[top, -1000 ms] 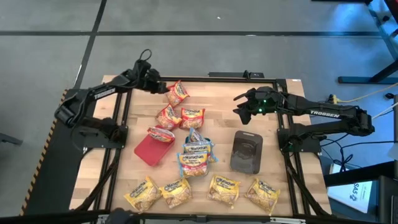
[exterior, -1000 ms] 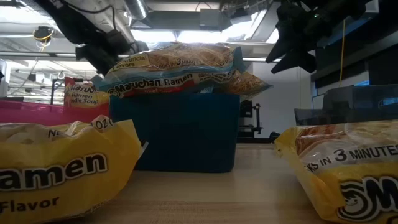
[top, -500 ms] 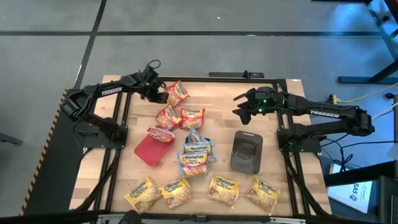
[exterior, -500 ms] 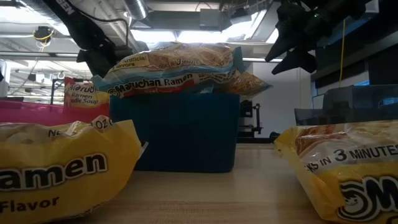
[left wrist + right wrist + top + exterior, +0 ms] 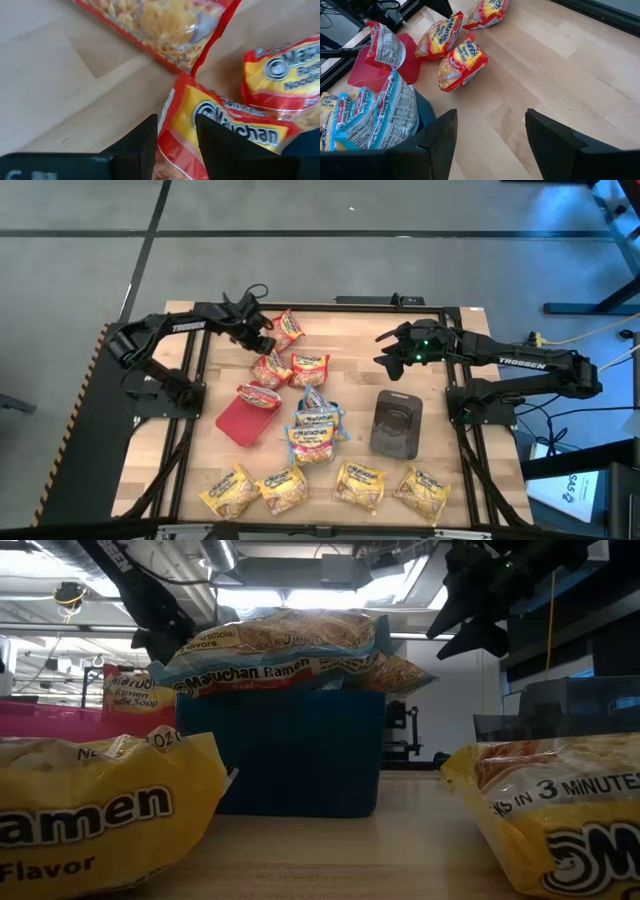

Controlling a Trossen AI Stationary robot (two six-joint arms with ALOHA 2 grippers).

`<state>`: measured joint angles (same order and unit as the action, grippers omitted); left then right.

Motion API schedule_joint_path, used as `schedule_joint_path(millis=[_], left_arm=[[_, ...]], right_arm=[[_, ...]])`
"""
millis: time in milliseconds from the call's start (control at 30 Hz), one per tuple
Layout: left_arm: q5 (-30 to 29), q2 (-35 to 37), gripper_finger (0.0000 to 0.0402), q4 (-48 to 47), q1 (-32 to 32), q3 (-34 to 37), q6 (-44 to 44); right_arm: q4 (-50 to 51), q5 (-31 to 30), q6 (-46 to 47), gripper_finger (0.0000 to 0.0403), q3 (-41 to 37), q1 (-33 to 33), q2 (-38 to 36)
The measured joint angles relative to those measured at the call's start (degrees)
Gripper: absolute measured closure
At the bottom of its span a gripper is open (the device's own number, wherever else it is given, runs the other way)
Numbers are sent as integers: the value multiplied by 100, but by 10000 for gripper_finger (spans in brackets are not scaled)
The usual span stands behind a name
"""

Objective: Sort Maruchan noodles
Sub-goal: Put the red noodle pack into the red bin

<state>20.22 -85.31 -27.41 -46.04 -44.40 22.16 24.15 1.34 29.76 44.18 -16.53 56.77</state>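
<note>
- The left claw (image 5: 262, 344) hangs low at the far left of the wooden bench (image 5: 440, 430), fingers parted with nothing held, straddling the edge of a crinkly red-and-yellow Maruchan packet (image 5: 220, 125), seemingly lined up to pick it.
- More red packets lie beside it; one rests on the flat red tray (image 5: 240, 420); blue-edged ones pile on the teal tray; yellow ones line the near edge.
- The right claw (image 5: 385, 350) waits partly open and empty, far right, above bare bench beyond the dark grey tray (image 5: 397, 423).

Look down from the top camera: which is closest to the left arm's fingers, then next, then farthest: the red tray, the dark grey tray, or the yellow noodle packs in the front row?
From the left gripper:
1. Red tray, nearest, on the table's left side.
2. Dark grey tray, farther, on the right side.
3. Yellow noodle packs, farthest, along the front edge.
</note>
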Motion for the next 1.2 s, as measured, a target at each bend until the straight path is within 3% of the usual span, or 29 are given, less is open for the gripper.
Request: schedule_joint_path(millis=[467, 833, 1033, 1200], left_arm=[[336, -534, 277, 227, 326, 2, 123], [330, -534, 393, 244, 245, 2, 110], [499, -504, 400, 242, 245, 4, 19], [640, -78, 401, 235, 249, 6, 20]], right_arm=[[1, 248, -1, 173, 0, 2, 0], [2, 425, -4, 173, 0, 2, 0], [94, 427, -26, 173, 0, 2, 0], [383, 427, -28, 173, 0, 2, 0]])
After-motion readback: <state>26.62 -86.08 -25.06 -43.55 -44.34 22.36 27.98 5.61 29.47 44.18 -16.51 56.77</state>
